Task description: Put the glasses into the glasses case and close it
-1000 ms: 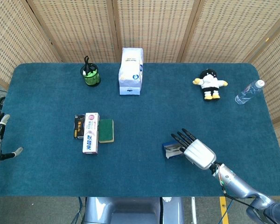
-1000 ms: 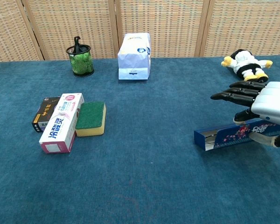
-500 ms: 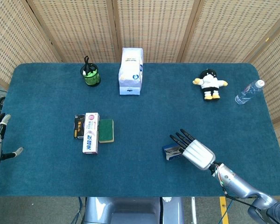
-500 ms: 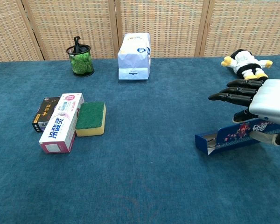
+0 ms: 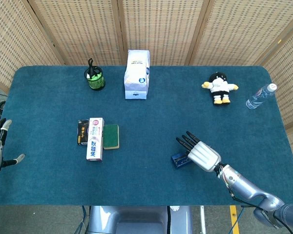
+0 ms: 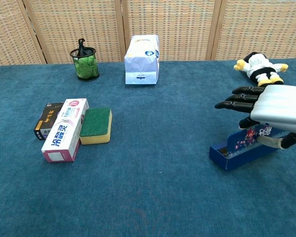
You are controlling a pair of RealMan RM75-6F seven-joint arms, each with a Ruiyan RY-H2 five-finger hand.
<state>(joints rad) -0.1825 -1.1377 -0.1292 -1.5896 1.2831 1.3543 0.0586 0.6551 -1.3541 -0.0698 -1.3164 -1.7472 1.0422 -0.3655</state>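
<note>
Tilted further since a second ago, glossy blue glasses case (image 6: 244, 148) at lower right is being pushed shut by right hand (image 6: 271, 106), its metallic fingers (image 6: 237, 98) straight.

A blue case (image 6: 244, 150) is seen open on the blue table (image 6: 153, 197), tilted upward toward the right; it is being pushed shut by the right hand (image 6: 266, 106), fingers stretched leftward; a plush toy (image 6: 260, 69) lies well behind the case.
</note>
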